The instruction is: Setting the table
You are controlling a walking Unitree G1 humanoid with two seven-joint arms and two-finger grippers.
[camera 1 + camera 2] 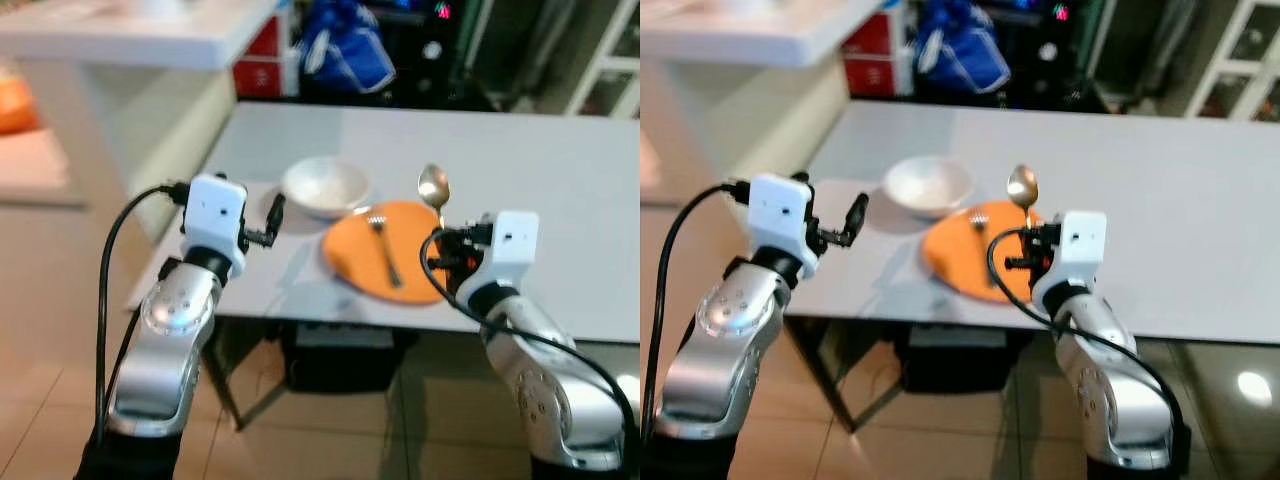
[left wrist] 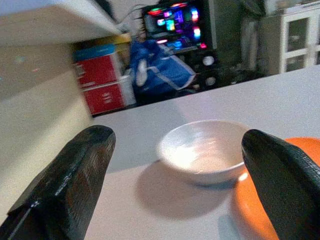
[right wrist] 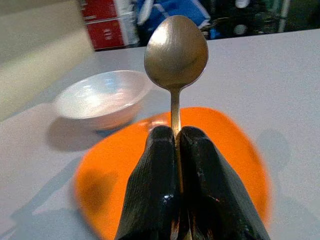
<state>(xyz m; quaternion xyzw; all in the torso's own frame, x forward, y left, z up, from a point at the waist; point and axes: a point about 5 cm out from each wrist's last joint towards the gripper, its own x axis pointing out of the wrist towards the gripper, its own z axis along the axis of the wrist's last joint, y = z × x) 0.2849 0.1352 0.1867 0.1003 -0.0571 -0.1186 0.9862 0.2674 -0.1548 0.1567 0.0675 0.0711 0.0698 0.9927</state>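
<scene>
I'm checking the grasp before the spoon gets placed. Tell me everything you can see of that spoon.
The spoon looks like dull, silvery metal, with an oval bowl and a thin straight handle. It stands upright, bowl uppermost, its handle pinched between the closed fingers of the right gripper. It is held above the right edge of the orange plate, touching nothing else.

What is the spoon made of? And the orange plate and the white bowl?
The spoon in the right pincer looks like metal: dull silver-gold with a soft shine. The orange plate looks like matte plastic, though I can't be sure. The white bowl seems to be glazed ceramic, since it is glossy with bright reflections.
</scene>
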